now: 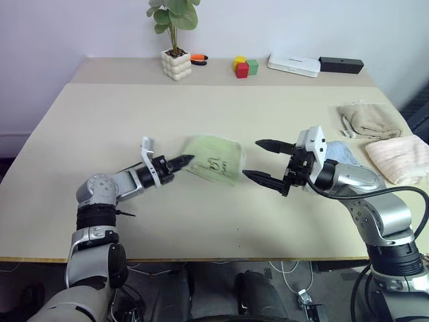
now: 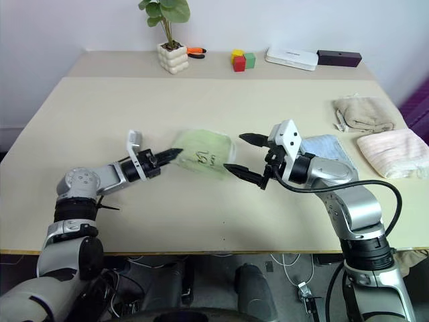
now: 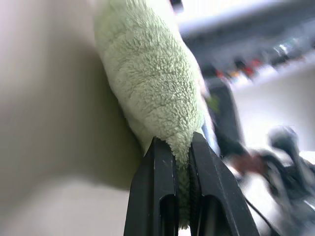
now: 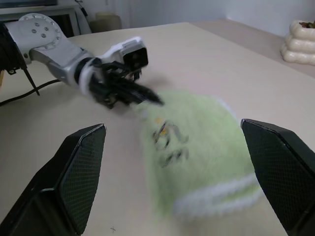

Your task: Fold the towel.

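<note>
The towel (image 1: 213, 159) was light green and fluffy, with a small dark mark sewn on it. It was near the middle of the table (image 1: 100, 134), between the two grippers. One end of it was lifted up off the table top. The left gripper (image 1: 182, 161) was pinching that end, and its two black fingers (image 3: 162, 196) were squeezed tight on the cloth. The right gripper (image 1: 263, 161) was just beside the other side of the towel, with its fingers spread wide apart and nothing in them.

Farther to the right lay a light blue towel (image 1: 342, 153), a pink towel (image 1: 399, 155) and a beige towel (image 1: 369, 121). At the far edge stood a plant pot (image 1: 176, 64), some colored blocks (image 1: 245, 66), a white box (image 1: 293, 65) and a black box (image 1: 340, 64).
</note>
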You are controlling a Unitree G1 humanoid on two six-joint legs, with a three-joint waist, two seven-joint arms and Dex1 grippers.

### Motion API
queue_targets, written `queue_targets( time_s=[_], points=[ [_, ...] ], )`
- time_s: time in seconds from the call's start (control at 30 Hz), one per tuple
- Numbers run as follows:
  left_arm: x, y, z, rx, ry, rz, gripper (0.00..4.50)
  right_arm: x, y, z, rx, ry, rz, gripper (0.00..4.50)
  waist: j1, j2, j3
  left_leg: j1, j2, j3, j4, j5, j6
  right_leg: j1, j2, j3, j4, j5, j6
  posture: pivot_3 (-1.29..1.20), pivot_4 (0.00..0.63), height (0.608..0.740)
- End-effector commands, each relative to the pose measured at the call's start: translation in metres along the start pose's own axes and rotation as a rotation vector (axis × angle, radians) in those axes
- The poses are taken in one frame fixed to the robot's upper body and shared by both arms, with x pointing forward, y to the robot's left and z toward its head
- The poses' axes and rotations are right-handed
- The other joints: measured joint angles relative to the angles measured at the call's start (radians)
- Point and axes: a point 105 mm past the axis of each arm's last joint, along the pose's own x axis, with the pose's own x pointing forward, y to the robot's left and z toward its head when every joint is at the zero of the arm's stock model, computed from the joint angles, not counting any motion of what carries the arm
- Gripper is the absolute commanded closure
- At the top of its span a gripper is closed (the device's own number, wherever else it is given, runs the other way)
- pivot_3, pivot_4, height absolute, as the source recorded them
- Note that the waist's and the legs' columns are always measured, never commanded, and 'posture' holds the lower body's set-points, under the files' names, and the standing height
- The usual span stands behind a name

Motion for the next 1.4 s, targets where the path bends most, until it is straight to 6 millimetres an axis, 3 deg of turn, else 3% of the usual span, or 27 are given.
queue_targets(
  time_s=[0.03, 0.07, 0.17, 0.23, 0.43, 0.6, 0.7, 0.93, 1.17, 1.27, 1.4],
  points=[
    [-0.03, 0.012, 0.05, 0.091, -0.267, 0.101, 4.44, -0.007, 0.0, 0.012, -0.04, -0.025, -0.001, 0.0, -0.004, -0.001, 0.0, 0.0, 0.0, 0.0, -0.001, 0.0, 0.0, 0.0, 0.0, 0.0, 0.0, 0.0, 0.001, 0.0, 0.15, 0.735],
    [-0.037, 0.015, 0.058, 0.101, -0.319, 0.137, 4.44, -0.008, -0.001, 0.011, -0.039, -0.024, -0.002, 0.0, -0.004, -0.001, 0.0, 0.0, 0.0, 0.0, -0.003, 0.0, 0.0, -0.001, 0.0, 0.0, -0.001, 0.001, 0.002, 0.0, 0.15, 0.735],
    [-0.091, 0.016, 0.104, 0.15, -0.644, 0.231, 4.44, -0.008, -0.006, 0.007, -0.034, -0.011, -0.002, 0.0, -0.01, -0.002, 0.001, 0.0, 0.0, 0.001, -0.005, 0.0, 0.0, -0.001, 0.0, 0.0, -0.003, 0.001, 0.003, 0.0, 0.15, 0.735],
    [-0.12, 0.014, 0.12, 0.172, -0.822, 0.294, 4.44, -0.005, -0.007, 0.007, -0.031, -0.015, 0.009, 0.0, -0.013, -0.004, 0.003, 0.0, 0.0, 0.001, -0.006, 0.0, 0.0, -0.002, 0.0, 0.0, -0.003, 0.002, 0.003, 0.0, 0.15, 0.735],
    [-0.18, 0.016, 0.129, 0.211, -1.164, 0.461, 4.44, -0.002, -0.008, 0.007, -0.031, -0.015, 0.026, 0.0, -0.003, -0.005, 0.002, 0.0, 0.0, 0.002, -0.005, 0.001, -0.001, -0.001, -0.001, 0.0, -0.003, 0.002, 0.003, 0.0, 0.15, 0.735],
    [-0.165, 0.044, 0.091, 0.047, -1.122, 0.543, 4.44, 0.0, -0.012, 0.008, -0.047, -0.008, 0.032, 0.0, 0.011, -0.005, 0.003, 0.001, -0.001, 0.002, -0.004, 0.001, -0.001, 0.001, -0.001, 0.0, -0.003, 0.002, 0.003, 0.0, 0.15, 0.735],
    [-0.155, 0.049, 0.076, -0.018, -1.08, 0.525, 4.44, 0.0, -0.014, 0.01, -0.057, -0.009, 0.025, 0.0, 0.011, -0.006, 0.003, 0.001, -0.001, 0.002, -0.004, 0.001, -0.001, 0.001, 0.0, 0.0, -0.003, 0.002, 0.003, 0.0, 0.15, 0.735],
    [-0.137, 0.041, 0.066, -0.068, -1.013, 0.472, 4.44, -0.005, -0.014, 0.006, -0.053, -0.001, 0.004, 0.0, 0.009, -0.006, 0.002, 0.001, -0.001, 0.001, -0.004, 0.001, -0.001, 0.001, 0.0, 0.0, -0.003, 0.002, 0.003, 0.0, 0.15, 0.735],
    [-0.137, 0.041, 0.067, -0.047, -0.98, 0.47, 4.44, -0.011, -0.018, 0.005, -0.051, 0.009, -0.017, 0.0, 0.009, -0.006, 0.002, 0.001, -0.001, 0.001, -0.004, 0.001, -0.001, 0.001, 0.0, 0.0, -0.003, 0.001, 0.003, 0.0, 0.15, 0.735],
    [-0.135, 0.04, 0.065, -0.044, -0.964, 0.469, 3.45, -0.01, -0.018, 0.005, -0.05, 0.005, -0.019, 0.0, 0.009, -0.006, 0.002, 0.001, 0.0, 0.001, -0.004, 0.001, -0.001, 0.001, 0.0, 0.0, -0.003, 0.001, 0.003, 0.0, 0.15, 0.735],
    [-0.127, 0.034, 0.06, -0.055, -0.944, 0.434, 1.48, -0.008, -0.018, 0.004, -0.051, 0.006, -0.019, 0.0, 0.01, -0.006, 0.002, 0.001, -0.001, 0.001, -0.004, 0.001, -0.001, 0.001, 0.0, 0.0, -0.003, 0.001, 0.003, 0.0, 0.15, 0.735]
  ],
)
